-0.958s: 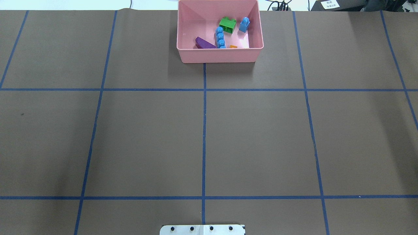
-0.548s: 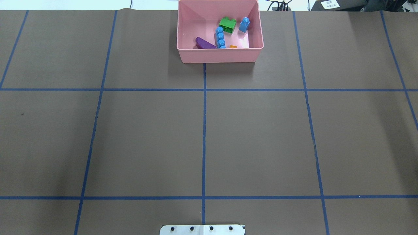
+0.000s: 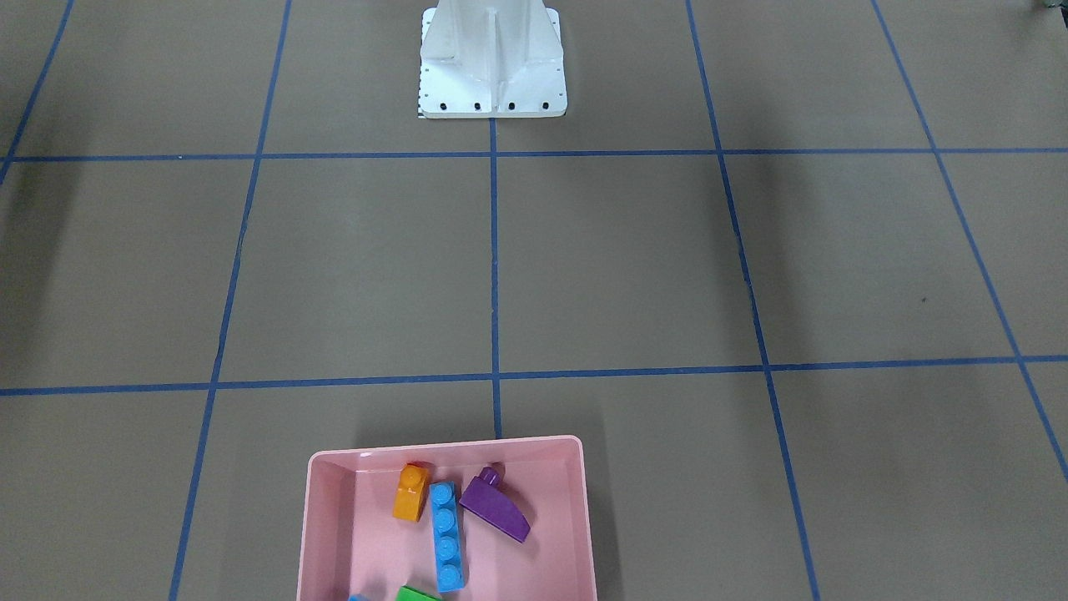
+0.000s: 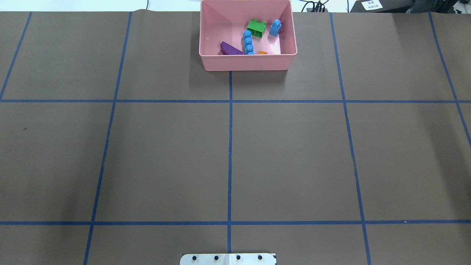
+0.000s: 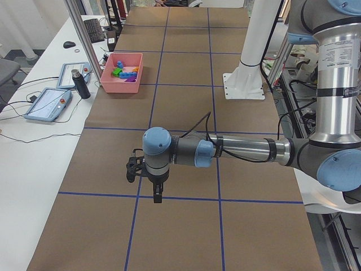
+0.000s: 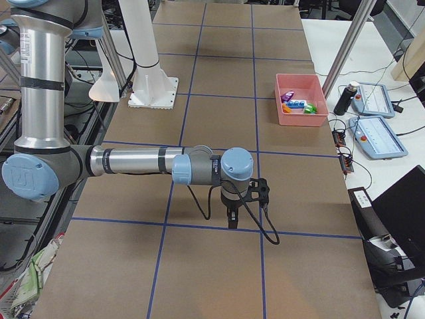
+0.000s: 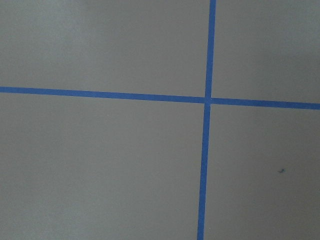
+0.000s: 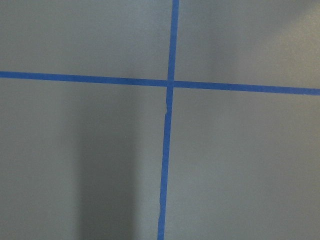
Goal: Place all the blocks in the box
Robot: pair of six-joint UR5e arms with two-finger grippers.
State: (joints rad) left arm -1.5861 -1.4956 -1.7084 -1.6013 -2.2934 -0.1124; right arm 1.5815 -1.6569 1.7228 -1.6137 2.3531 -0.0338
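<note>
The pink box [image 4: 248, 63] stands at the table's far edge, near the middle; it also shows in the front view [image 3: 321, 534]. Inside it lie the green block [image 4: 256, 28], blue cube [image 4: 275, 28], long blue bar [image 4: 248, 42], purple wedge [image 4: 230, 49] and orange block [image 3: 411, 492]. No block shows on the table outside it. My left gripper [image 5: 158, 195] shows only in the left side view and my right gripper [image 6: 232, 222] only in the right side view. Both hang high over bare table, far from the box. I cannot tell whether they are open or shut.
The white pedestal base [image 3: 492, 63] stands at the robot's side of the table. Blue tape lines grid the brown mat. A black bottle [image 5: 79, 84] and two tablets [image 6: 378, 136] lie on the white desk beyond the box.
</note>
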